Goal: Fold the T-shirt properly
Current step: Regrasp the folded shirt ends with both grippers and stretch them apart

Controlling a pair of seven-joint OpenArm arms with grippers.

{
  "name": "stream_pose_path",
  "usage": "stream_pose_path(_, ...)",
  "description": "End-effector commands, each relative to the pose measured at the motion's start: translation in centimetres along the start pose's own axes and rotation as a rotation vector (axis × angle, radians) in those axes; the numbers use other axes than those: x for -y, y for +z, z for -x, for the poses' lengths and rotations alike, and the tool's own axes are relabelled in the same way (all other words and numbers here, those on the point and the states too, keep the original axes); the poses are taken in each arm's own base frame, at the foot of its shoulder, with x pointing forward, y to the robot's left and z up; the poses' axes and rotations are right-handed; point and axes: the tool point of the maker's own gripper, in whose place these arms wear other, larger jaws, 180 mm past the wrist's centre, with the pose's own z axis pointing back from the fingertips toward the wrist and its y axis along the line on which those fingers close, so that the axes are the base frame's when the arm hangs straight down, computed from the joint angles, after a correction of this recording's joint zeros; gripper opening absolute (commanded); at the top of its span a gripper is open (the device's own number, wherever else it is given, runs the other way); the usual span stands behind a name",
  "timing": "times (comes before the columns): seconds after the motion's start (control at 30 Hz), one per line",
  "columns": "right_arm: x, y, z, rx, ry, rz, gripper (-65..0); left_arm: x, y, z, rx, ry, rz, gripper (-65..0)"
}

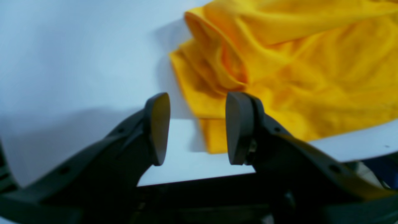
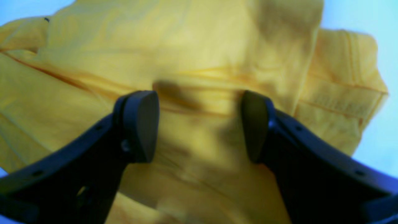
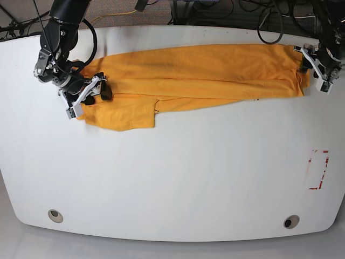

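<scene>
— From where do we see the whole scene?

— From the base view: we look down from high above on the white surface (image 3: 172, 183), with the T-shirt (image 3: 205, 73) stretched along its far side and an arm at each end.

— And our wrist views?

— Each sits close behind its own hand, facing forward past the fingertips. Over the left hand (image 1: 197, 129) we see the shirt's edge on the surface; over the right hand (image 2: 200, 126) cloth nearly fills our picture. All three views share the shirt.
</scene>
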Motion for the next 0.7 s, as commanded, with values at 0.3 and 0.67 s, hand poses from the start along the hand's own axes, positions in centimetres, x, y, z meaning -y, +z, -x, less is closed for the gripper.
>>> stream_pose_path(0.3, 0.6, 0.3, -0.3, -0.008, 0.017, 0.021, -25.0, 1.5, -3.2, -1.8, 0.021, 0.068, -0.005, -38.3)
stream_pose_path(0.67, 0.5, 0.3, -0.3, -0.008, 0.015, 0.020, -25.0, -0.9, -6.2, 1.3, -0.061, 0.106, 0.013, -38.5)
